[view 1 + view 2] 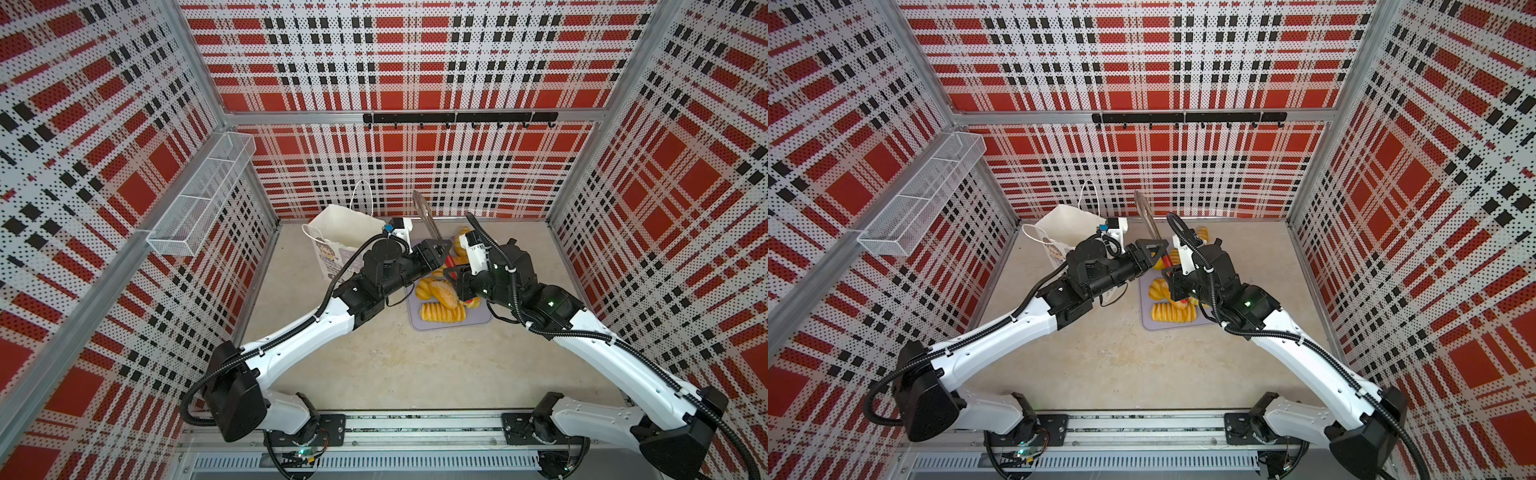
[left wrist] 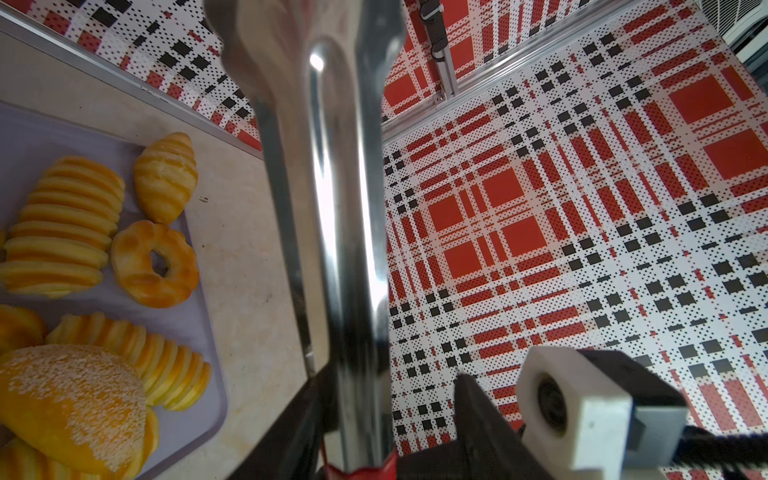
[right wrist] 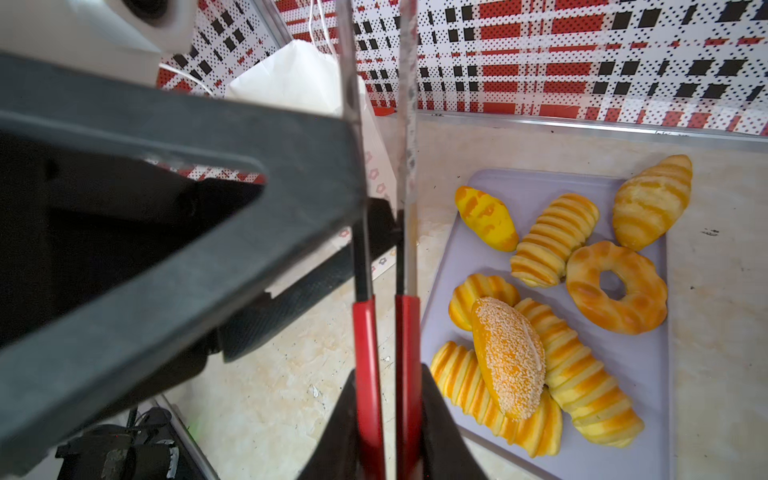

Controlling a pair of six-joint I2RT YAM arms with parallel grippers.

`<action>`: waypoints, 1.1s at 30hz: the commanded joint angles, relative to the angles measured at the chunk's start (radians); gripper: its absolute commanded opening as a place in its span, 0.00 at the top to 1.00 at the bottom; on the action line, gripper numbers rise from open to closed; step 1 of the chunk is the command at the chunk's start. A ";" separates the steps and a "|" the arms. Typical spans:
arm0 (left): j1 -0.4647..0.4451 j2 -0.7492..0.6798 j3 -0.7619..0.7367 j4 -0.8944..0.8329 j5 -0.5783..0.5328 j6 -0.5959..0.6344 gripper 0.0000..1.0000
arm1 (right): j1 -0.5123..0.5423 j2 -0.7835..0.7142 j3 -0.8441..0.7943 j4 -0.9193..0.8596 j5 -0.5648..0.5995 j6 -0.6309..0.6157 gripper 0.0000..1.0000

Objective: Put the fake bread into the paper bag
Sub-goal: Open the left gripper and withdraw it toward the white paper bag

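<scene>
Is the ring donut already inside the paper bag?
No, the ring donut lies on the lilac tray, next to the croissant, in the right wrist view.

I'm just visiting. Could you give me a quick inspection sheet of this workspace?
Surface: beige table, faintly stained.
Job's things: eight pieces of bread, all on the lilac tray; white bag upright, open, back left.
Clutter: nothing seen besides the tongs.
Grippers: right gripper shut on the tongs' red handles; left gripper open around their metal arms.
Cables: black hoses along both arms.
Surroundings: plaid walls, wire basket, hook rail.
</scene>
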State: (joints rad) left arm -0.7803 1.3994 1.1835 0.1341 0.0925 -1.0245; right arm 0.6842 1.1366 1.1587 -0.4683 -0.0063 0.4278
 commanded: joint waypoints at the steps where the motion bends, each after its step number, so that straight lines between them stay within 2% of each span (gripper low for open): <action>1: 0.029 -0.064 0.032 -0.074 -0.017 0.063 0.44 | -0.030 -0.049 -0.016 0.046 0.020 0.030 0.80; 10: 0.168 -0.223 -0.013 -0.224 -0.040 0.115 0.40 | -0.086 -0.103 -0.062 0.009 0.014 0.051 0.78; 14: 0.284 -0.306 -0.004 -0.336 -0.040 0.146 0.39 | -0.104 -0.123 -0.078 -0.012 0.020 0.052 0.72; 19: 0.466 -0.377 0.039 -0.479 0.006 0.194 0.38 | -0.125 -0.138 -0.096 -0.018 0.012 0.059 0.71; 26: 0.705 -0.379 0.097 -0.625 0.120 0.255 0.35 | -0.146 -0.133 -0.104 -0.021 -0.012 0.065 0.69; 29: 0.775 -0.349 0.106 -0.652 0.186 0.267 0.35 | -0.147 -0.129 -0.105 -0.020 -0.014 0.064 0.69; 33: 0.806 -0.295 0.114 -0.661 0.250 0.275 0.39 | -0.150 -0.128 -0.109 -0.017 -0.009 0.067 0.69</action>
State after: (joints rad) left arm 0.0128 1.0729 1.2739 -0.4744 0.2569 -0.7830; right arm 0.5426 1.0199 1.0489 -0.5114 -0.0151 0.4911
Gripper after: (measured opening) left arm 0.616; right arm 0.310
